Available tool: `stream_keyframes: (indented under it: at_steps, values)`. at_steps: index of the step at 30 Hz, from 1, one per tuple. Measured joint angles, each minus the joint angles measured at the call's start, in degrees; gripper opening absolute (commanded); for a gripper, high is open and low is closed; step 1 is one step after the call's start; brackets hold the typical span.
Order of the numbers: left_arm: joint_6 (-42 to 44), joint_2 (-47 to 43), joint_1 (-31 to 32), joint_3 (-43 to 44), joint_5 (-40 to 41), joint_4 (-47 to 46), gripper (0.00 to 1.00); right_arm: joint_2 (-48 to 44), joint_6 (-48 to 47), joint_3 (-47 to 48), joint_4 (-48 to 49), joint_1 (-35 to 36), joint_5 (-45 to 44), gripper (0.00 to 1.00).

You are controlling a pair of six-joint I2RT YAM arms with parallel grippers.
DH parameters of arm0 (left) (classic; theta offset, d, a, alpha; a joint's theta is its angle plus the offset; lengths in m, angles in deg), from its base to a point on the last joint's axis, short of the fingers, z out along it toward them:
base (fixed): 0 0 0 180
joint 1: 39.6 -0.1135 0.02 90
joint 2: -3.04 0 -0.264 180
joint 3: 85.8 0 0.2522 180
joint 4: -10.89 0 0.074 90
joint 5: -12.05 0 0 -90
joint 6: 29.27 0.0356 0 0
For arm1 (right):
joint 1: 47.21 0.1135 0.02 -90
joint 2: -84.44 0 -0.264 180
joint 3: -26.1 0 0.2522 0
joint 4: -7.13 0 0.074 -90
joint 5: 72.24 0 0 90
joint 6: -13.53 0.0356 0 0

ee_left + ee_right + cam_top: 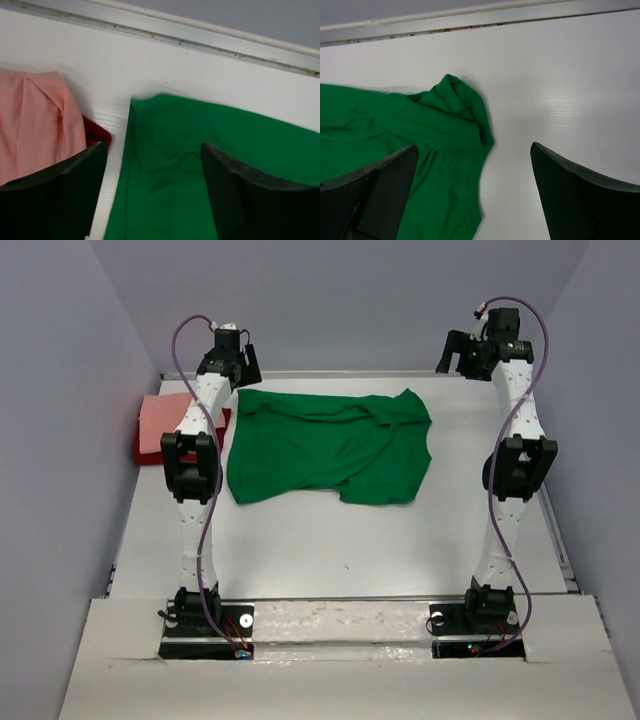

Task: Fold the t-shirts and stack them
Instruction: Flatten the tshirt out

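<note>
Hovering at the far side of the table (330, 550), both arms stand above the back corners of the green t-shirt (325, 445). The shirt lies spread but rumpled across the far middle of the surface, with an uneven near edge and some cloth doubled over on its right half.

The left gripper (154, 150) has its jaws apart with nothing between them, and the shirt's far left corner lies directly below the gap. The right gripper (474, 149) is spread wide and is also empty. The far right corner of the shirt shows between its fingers, toward the left, and bare table fills the rest of the gap.

At the far left, the salmon pink t-shirt (160, 420) rests folded on top of the dark red t-shirt (150, 452), whose edge shows beneath it. This pile lies just beside the green shirt's left edge.

Judging by this, two shirts are already stacked and the green one is the last to fold, with that fold only about to start. The next move seems to call for both grippers to come down and pinch a back corner each. The right one probably needs to shift a little to its left first, so the cloth is better centred between its fingers. The bunched layers at that corner may make a clean grasp awkward.
</note>
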Motion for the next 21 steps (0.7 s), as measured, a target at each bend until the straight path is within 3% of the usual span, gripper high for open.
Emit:
stream_keyframes:
  at_steps: [6,8,12,15,18,21]
  values:
    - [-0.3,-1.5,-0.1,0.0,0.3,-0.1,0.99,-0.9,0.3,-0.5,-0.7,0.6,-0.8,1.00]
    - [-0.4,-3.5,-0.2,-1.3,0.5,-0.3,0.99,-3.8,0.3,-4.8,-0.7,1.8,-3.5,1.00]
    - [-1.2,-13.4,0.3,-10.4,1.9,-0.8,0.99,-18.5,0.8,-24.5,2.0,8.5,-8.0,1.00]
    - [-2.4,-24.8,1.6,-22.8,2.9,-2.0,0.99,-34.5,2.9,-43.3,5.8,14.3,-5.9,0.98]
    - [-4.8,-36.0,3.2,-35.0,1.9,-2.9,0.99,-48.6,4.8,-58.2,9.4,15.4,-2.5,0.96]
    - [-7.1,-44.4,4.7,-44.0,0.0,-3.4,0.99,-56.8,7.2,-67.0,11.0,13.6,-0.6,0.99]
